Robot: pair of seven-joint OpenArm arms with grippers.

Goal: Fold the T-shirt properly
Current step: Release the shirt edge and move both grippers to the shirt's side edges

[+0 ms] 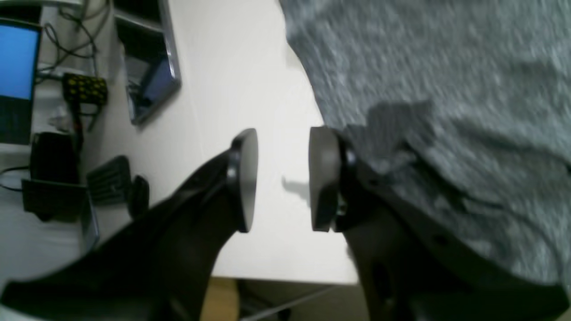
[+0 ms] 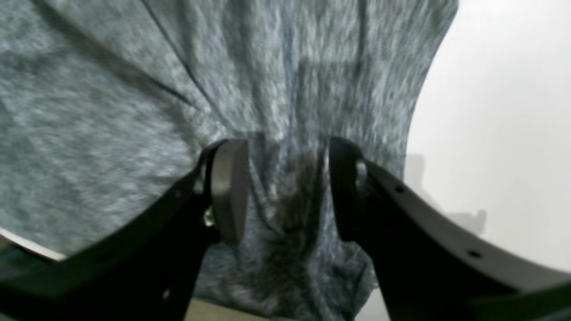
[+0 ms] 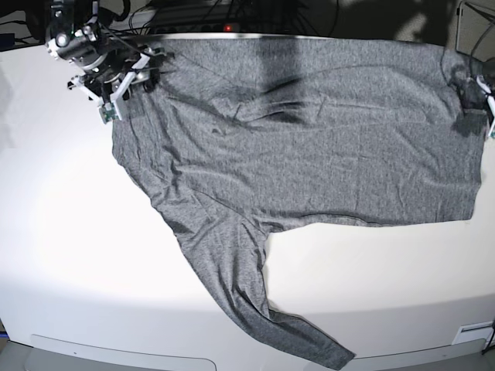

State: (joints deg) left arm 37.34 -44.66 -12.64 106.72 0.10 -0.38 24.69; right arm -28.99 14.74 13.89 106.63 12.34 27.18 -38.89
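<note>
The T-shirt [image 3: 309, 154] is lying spread out on the white bench [image 3: 69, 232], with its body stretching across the far part of the bench and one long sleeve [image 3: 240, 294] running down toward the near edge.

The right end effector [image 2: 285, 191] is sitting over the T-shirt's corner at the far left in the base view. Its two pads are standing well apart, and the wrinkled grey fabric is lying on the bench below them.

The left end effector [image 1: 283, 178] is staying at the opposite end of the T-shirt, just beside its edge. Its pads are partly open with only bare bench showing between them; it is holding nothing. One finger [image 1: 325, 178] is lying over the hem of the T-shirt.

Beyond the bench, away from the T-shirt, a monitor [image 1: 18, 62] with a blue screen and some cables [image 1: 67, 40] are showing.
</note>
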